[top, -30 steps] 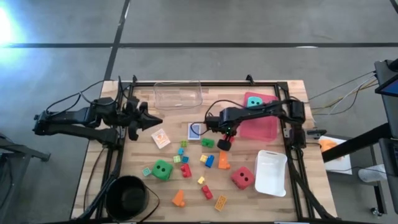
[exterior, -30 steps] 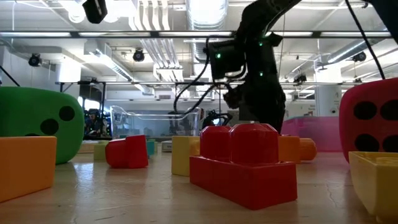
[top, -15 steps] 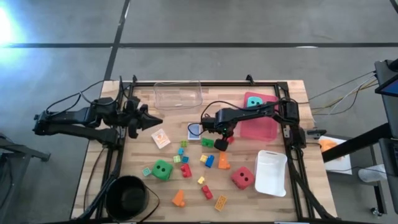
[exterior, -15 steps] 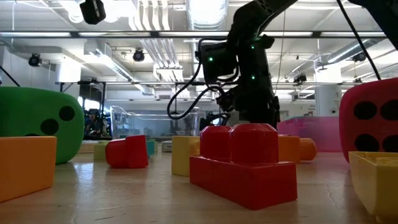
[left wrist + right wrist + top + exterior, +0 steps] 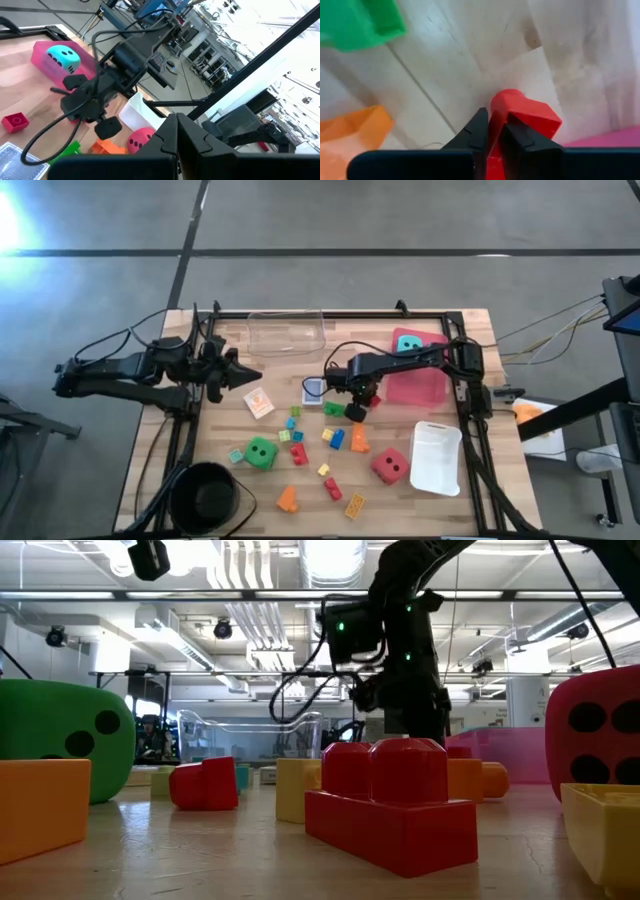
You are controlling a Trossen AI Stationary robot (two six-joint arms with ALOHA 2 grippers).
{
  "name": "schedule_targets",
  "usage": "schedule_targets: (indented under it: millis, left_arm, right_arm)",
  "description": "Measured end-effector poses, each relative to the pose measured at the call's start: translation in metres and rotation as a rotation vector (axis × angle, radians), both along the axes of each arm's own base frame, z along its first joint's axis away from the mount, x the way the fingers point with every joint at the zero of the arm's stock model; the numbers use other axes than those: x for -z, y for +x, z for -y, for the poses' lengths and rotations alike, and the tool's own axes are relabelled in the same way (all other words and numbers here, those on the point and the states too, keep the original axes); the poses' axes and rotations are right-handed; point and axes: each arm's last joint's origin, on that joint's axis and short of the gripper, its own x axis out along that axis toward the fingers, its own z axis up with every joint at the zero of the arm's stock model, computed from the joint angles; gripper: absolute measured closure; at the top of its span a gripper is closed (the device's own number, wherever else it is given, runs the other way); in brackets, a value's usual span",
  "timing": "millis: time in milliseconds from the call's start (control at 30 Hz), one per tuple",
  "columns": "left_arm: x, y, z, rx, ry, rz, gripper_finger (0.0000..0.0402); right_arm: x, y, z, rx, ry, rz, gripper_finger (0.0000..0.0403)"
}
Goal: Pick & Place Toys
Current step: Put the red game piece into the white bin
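Right wrist view: right gripper now pinched shut on small red brick, a sec ago wide open. Brick on tabletop mid-area, just beside pink tray edge nearest centre. Grasp likely made; lift due next. Left gripper shut, empty, parked at left edge

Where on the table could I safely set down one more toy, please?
Bare wood lies between the clear tray and pink tray, and beside the black bowl on the table. It's crowded between the green die and red die.
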Motion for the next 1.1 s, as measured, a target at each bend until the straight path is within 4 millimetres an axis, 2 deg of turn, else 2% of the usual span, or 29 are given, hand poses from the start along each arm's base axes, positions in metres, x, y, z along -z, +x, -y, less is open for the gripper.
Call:
schedule_targets:
  millis: [200,467,800,1100]
  left_arm:
    - [0.0,0.0,0.0,-0.004,0.0,0.0,0.0399]
    - [0.0,0.0,0.0,-0.004,0.0,0.0,0.0399]
    - [0.0,0.0,0.0,-0.007,0.001,0.002,0.0399]
    - [0.001,0.0,0.0,-0.006,0.019,-0.003,0.0399]
  right_arm:
    - [-0.019,-0.004,-0.001,0.007,0.003,0.056,0.0383]
    - [-0.056,-0.013,-0.005,0.084,0.097,0.17,0.0385]
    - [-0.112,-0.046,-0.026,0.286,0.134,0.31,0.0385]
    - [-0.133,-0.077,-0.041,0.554,0.169,0.289,0.0385]
